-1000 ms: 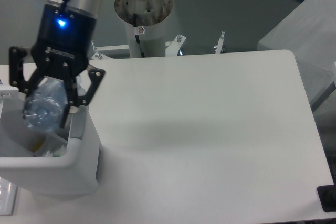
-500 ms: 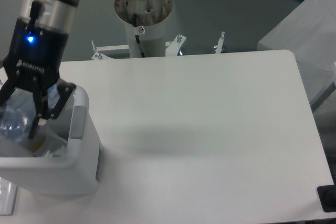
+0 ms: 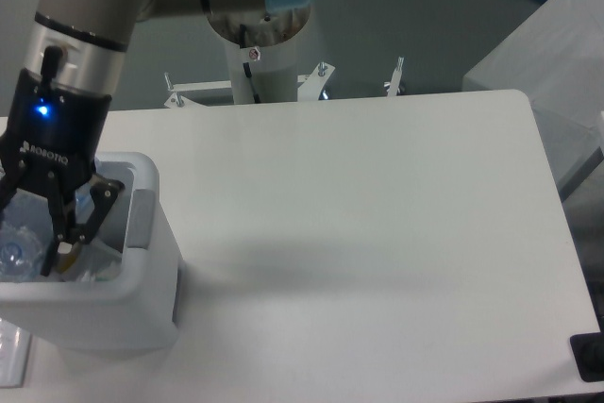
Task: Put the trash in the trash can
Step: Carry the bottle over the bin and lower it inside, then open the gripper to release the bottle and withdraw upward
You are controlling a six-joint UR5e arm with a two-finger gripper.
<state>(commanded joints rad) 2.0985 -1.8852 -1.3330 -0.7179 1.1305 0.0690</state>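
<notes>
White bench (image 3: 377, 233) fills most of the single fixed view, with grey floor behind it and the arm's round base at the far edge. At the left end of the bench stands the trash can (image 3: 142, 299), a white boxy bin with a thick rim and a grey patch on the side that faces right. The tool (image 3: 33, 233) hangs above the mouth of this bin, its dark fingers above the rim line. Between them sits the clear bottle (image 3: 17, 243), so the tool is closed around it; the label is not readable. The bottle is directly under the tool and already over the bin's hollow, slightly toward the left wall. I judge that release needs only an opening of the fingers. Something pale lies at the bin bottom, too unclear to name.
</notes>
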